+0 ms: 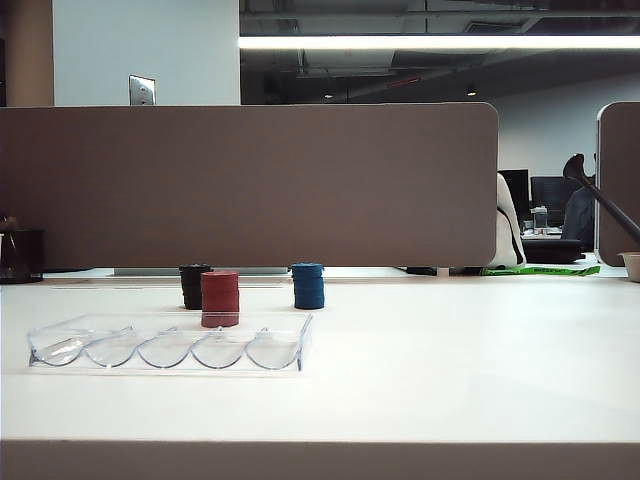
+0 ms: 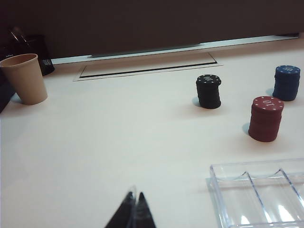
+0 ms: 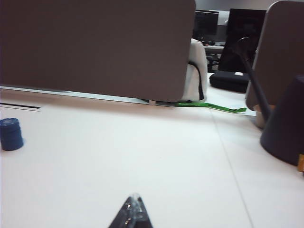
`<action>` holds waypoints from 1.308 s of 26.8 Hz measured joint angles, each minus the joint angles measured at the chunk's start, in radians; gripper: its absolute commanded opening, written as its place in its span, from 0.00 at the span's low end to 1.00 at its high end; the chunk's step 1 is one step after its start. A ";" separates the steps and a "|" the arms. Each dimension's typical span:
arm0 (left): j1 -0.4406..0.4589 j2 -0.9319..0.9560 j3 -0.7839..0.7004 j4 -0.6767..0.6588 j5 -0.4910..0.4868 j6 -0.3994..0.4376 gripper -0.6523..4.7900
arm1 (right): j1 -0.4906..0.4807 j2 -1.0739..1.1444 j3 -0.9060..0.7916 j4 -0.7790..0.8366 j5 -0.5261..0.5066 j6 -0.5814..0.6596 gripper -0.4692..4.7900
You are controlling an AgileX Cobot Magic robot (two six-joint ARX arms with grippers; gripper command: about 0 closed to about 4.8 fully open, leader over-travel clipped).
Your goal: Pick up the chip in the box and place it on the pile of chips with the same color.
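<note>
The clear box (image 1: 170, 345) lies at the front left of the white table, and its five scalloped grooves look empty. A corner of the box (image 2: 256, 190) also shows in the left wrist view. No single chip shows in any view. Behind the box stands the black pile of chips (image 1: 193, 285) (image 2: 208, 91), beside a red stack (image 1: 220, 298) (image 2: 266, 118) and a blue stack (image 1: 308, 285) (image 2: 287, 82) (image 3: 10, 134). My left gripper (image 2: 134, 197) hangs shut and empty over bare table, short of the box. My right gripper (image 3: 135, 199) is shut and empty, far right of the blue stack. Neither arm appears in the exterior view.
A brown partition (image 1: 250, 180) walls off the back of the table. A tan paper cup (image 2: 24, 78) and a dark mesh holder (image 2: 33, 47) stand at the far left. A cable slot (image 2: 147, 69) runs along the back edge. A dark rounded object (image 3: 285, 123) sits at the right.
</note>
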 measured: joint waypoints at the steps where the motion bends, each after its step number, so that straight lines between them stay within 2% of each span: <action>1: 0.000 0.000 0.000 0.000 0.000 0.000 0.11 | -0.002 0.000 0.000 0.000 0.001 -0.003 0.08; 8: 0.029 0.000 0.000 0.000 0.000 0.000 0.11 | -0.007 0.000 0.000 0.000 0.027 -0.006 0.08; 12: 0.129 0.000 0.000 0.004 0.059 -0.001 0.11 | -0.030 0.000 0.000 0.000 0.027 -0.006 0.08; 13: 0.168 0.000 0.000 0.004 0.099 -0.003 0.11 | -0.031 0.000 0.000 0.000 0.029 -0.006 0.08; 15: 0.195 0.000 0.000 0.004 0.120 -0.004 0.11 | -0.030 0.000 0.000 0.000 0.029 -0.006 0.08; 21: 0.198 0.000 0.000 0.053 0.122 -0.024 0.11 | -0.030 0.000 0.000 0.000 0.029 -0.003 0.08; 35: 0.198 0.000 0.000 0.047 0.124 -0.027 0.11 | -0.030 0.000 0.000 -0.009 0.028 -0.003 0.08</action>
